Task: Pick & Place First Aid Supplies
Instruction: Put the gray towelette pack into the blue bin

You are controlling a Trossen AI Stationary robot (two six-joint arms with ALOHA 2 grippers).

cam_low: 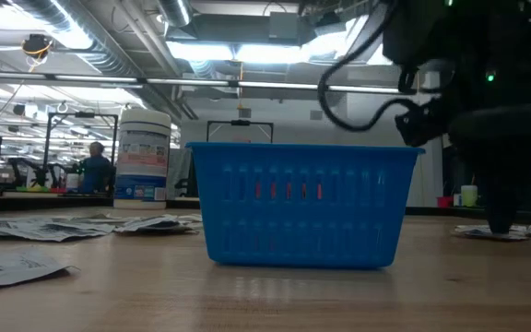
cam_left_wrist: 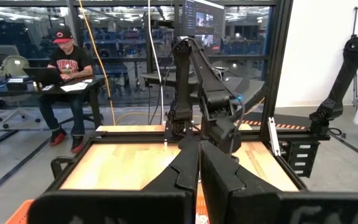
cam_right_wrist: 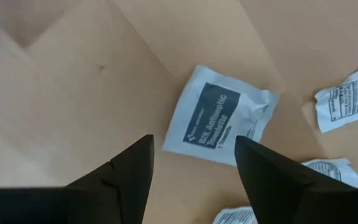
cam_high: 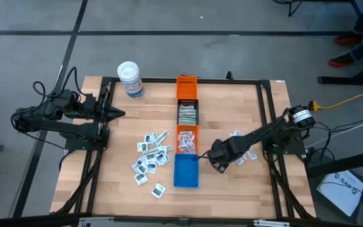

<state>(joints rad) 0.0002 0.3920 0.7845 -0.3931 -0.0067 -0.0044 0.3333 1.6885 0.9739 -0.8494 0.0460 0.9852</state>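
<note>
Right gripper (cam_right_wrist: 194,162) open — packet (cam_right_wrist: 219,116) part-hidden.

Bright ceiling lights (cam_low: 275,51) glare overhead in the low view, leaving the right arm (cam_low: 473,101) a near-black silhouette. The wooden surface (cam_high: 232,107) is evenly lit from above, with soft shadows. In the right wrist view the dark fingers (cam_right_wrist: 126,171) are blurred, while the antiseptic packet (cam_right_wrist: 219,118) is sharp.

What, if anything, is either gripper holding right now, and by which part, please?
Nothing. The right gripper is open above a white antiseptic packet lying on the table. The left gripper is shut and empty.
</note>
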